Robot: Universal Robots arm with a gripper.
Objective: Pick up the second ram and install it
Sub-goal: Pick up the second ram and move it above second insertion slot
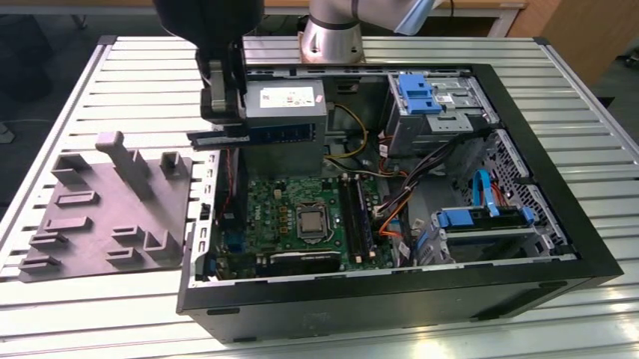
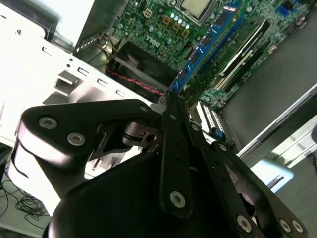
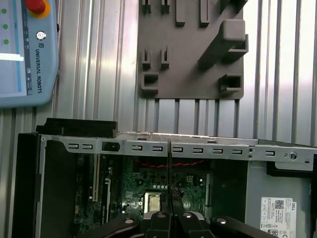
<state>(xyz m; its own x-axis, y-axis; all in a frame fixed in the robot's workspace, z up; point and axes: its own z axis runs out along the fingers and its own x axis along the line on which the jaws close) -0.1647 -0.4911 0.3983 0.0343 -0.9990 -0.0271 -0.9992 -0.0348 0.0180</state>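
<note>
Blue-green second ram (image 1: 274, 134) tight in the pincer (image 1: 221, 137), near the white-labelled power supply (image 1: 271, 111).

1. The table (image 1: 130, 75) is ribbed bare metal with a dull silvery sheen
2. The fixture plate (image 1: 105, 217) looks like matt grey plastic (slightly grainy)
3. The computer case (image 1: 399, 299) has a matt black shell; its inner frame (image 3: 198, 148) is bare sheet metal
4. The gripper (image 2: 171, 101) is smooth satin black, with shiny metal screws (image 2: 177, 199)
5. The second ram (image 2: 208, 47) is a glossy blue circuit board; the motherboard (image 1: 274, 198) is a green one
</note>
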